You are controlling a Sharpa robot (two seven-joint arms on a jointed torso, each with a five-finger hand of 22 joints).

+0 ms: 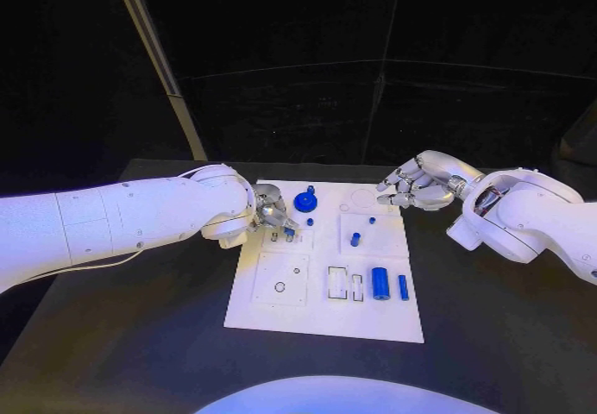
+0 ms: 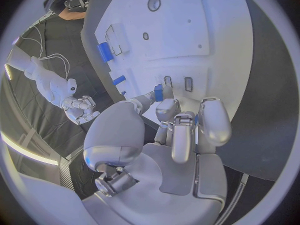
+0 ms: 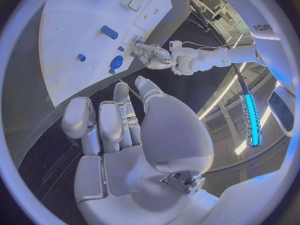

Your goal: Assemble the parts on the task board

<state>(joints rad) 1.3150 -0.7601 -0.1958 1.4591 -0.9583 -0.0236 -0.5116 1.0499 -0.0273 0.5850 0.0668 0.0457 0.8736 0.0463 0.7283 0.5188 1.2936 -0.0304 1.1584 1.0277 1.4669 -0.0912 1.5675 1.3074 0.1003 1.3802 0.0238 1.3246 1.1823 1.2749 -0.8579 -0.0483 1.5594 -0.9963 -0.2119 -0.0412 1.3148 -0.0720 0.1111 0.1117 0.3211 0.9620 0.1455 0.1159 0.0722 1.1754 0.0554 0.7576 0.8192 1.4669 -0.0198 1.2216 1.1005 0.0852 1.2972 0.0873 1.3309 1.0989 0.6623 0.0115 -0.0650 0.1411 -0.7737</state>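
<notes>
Black all round, the surface (image 1: 149,345) carries the white task board (image 1: 321,321) at its middle, with blue parts on it: a round knob-like piece (image 1: 304,203) near the far edge, small pegs (image 1: 355,239) at the centre and two cylinders (image 1: 380,282) lying toward the near right. At the board's far left edge the left hand (image 1: 270,219) has its fingertips down on a small blue part (image 2: 159,92), pinching it. Off the far right corner the right hand (image 1: 411,189) hovers with fingers loosely curled and apart, holding nothing.
</notes>
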